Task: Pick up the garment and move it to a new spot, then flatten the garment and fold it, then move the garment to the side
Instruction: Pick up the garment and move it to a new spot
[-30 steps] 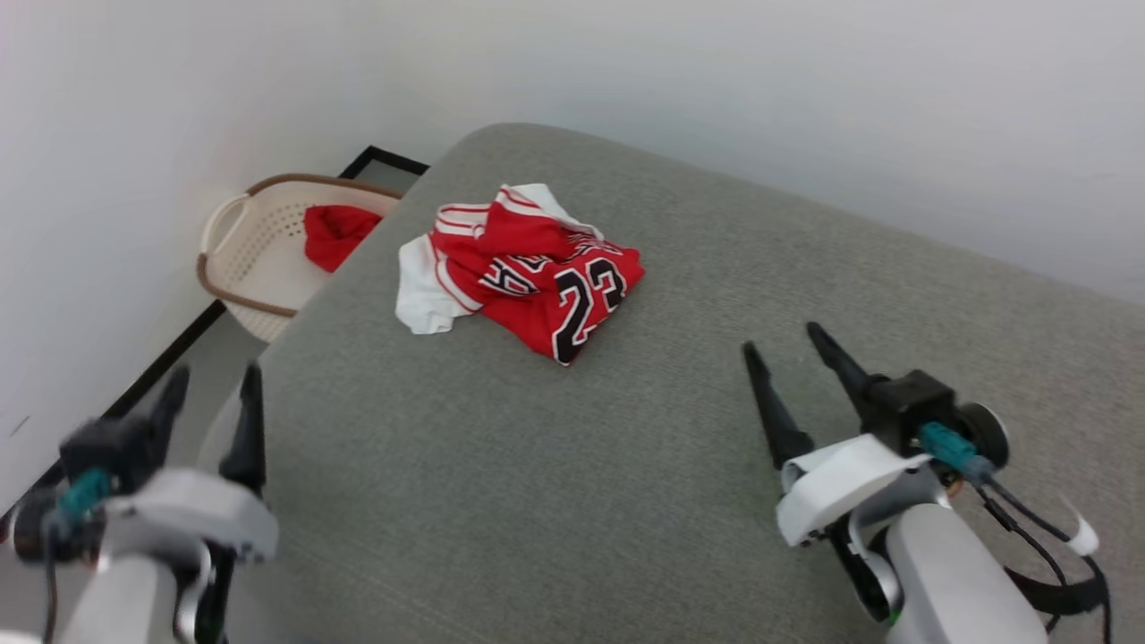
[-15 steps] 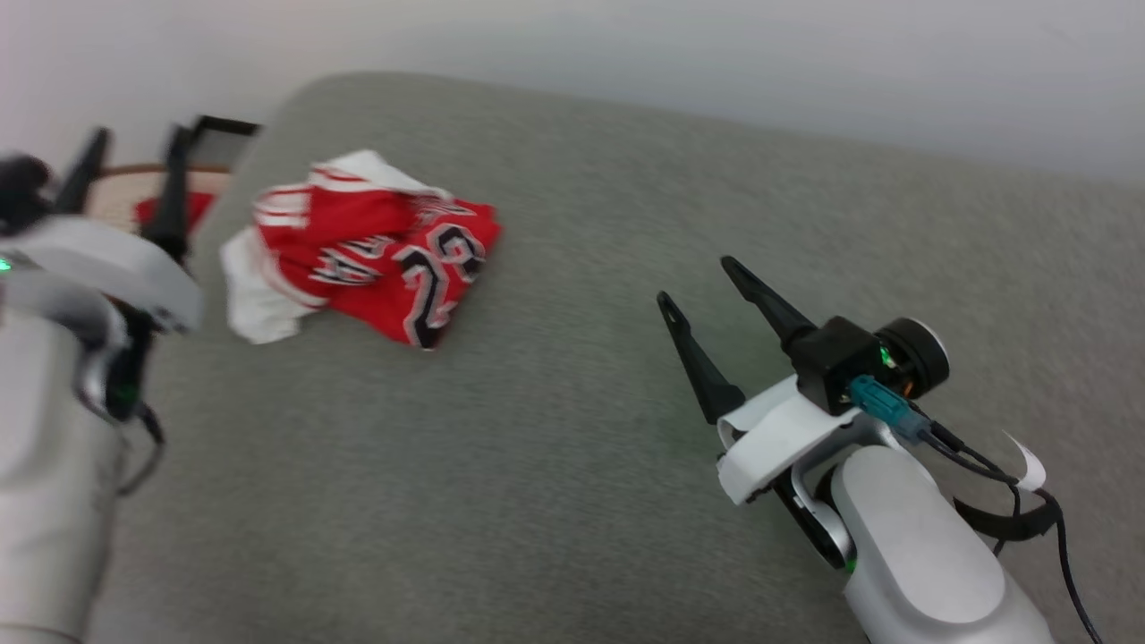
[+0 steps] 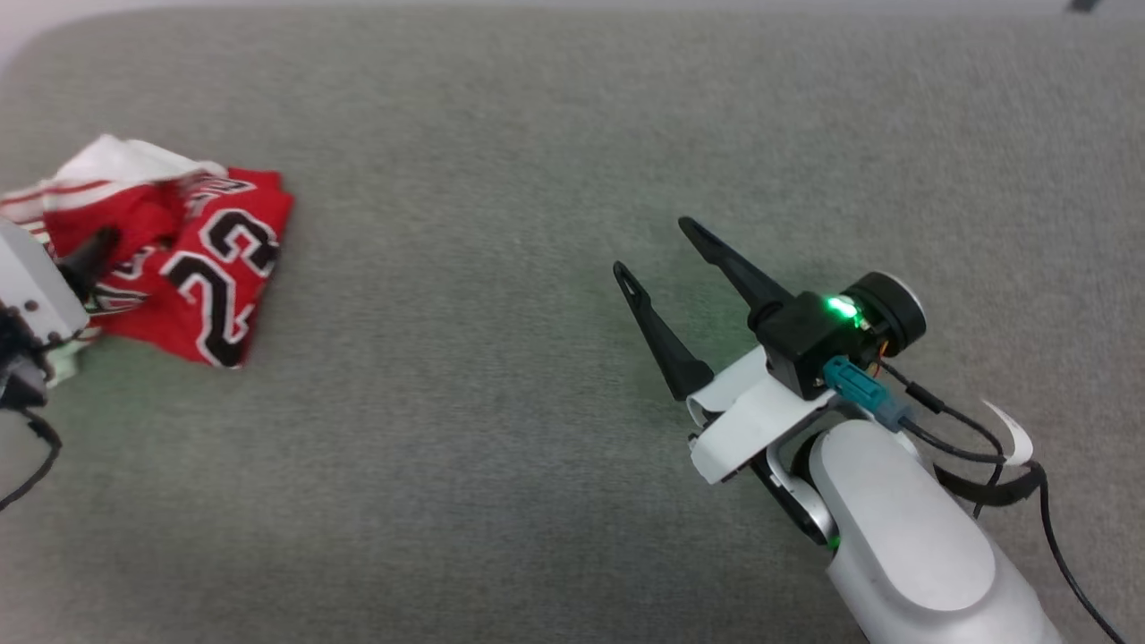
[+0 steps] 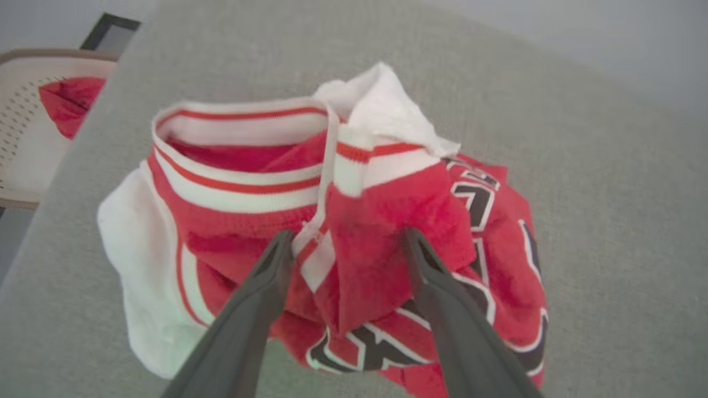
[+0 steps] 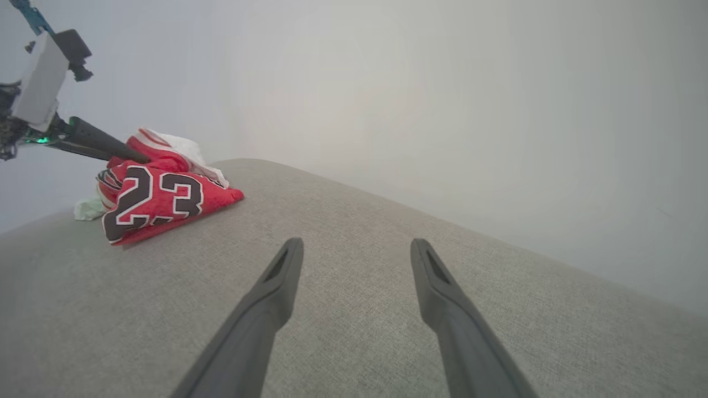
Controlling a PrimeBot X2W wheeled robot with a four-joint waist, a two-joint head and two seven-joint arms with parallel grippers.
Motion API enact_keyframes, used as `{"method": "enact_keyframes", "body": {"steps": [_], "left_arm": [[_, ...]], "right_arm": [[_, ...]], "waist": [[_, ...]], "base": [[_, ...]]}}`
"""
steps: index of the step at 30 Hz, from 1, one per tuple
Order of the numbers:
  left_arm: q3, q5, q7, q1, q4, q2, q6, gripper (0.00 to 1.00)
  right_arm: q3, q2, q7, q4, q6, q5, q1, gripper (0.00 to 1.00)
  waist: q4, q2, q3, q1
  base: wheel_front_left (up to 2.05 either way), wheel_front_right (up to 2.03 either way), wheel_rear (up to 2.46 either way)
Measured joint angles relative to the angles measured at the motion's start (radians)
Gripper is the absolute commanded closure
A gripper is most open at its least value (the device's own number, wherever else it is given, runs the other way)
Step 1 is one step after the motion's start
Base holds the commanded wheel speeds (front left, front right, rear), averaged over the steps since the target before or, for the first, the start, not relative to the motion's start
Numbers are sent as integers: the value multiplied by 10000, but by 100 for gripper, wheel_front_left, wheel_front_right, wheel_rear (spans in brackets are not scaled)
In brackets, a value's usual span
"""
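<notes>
My left gripper (image 4: 347, 235) has reached the crumpled garment (image 4: 238, 188), jaws spread astride a fold, right gripper (image 3: 651, 243) idle and spread, so pickup, flattening, folding all remain.

The shirt (image 3: 206, 268) is cut off by the head view's left edge. Of the left fingers (image 3: 89, 255) one dark tip shows over it, the rest outside the frame. The lettering above the "23" is crumpled, unreadable. At lower right the right arm (image 3: 903, 537) runs off the bottom edge. In the left wrist view's upper left, the basket (image 4: 22, 138) with a red cloth (image 4: 69, 102) in it runs off the edge. In the right wrist view's upper left, the left fingers end at a red fold; whether they touch it is unclear.
</notes>
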Motion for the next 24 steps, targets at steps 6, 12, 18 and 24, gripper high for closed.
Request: {"method": "enact_keyframes", "body": {"steps": [6,12,18,24], "left_arm": [[-688,-986,1478,56,-15,343,0,0],[-1057,-1768,1866,-45,-144,683,2,0],[-1471,-2314,1983,-154,-351,991,25,18],[-1802,-2740,966,-129,-593,951,67,100]], "right_arm": [[12,2,477,-677,0,-347,-129,0],[54,8,911,-1388,0,-600,-205,0],[73,8,1133,-1910,0,-623,-205,0],[29,12,1172,-2021,0,-646,-202,0]], "waist": [[-429,0,681,1],[-699,0,1309,0],[-876,0,1627,0],[-807,0,1506,0]], "base": [[0,0,0],[0,0,0],[0,0,0],[0,0,0]]}}
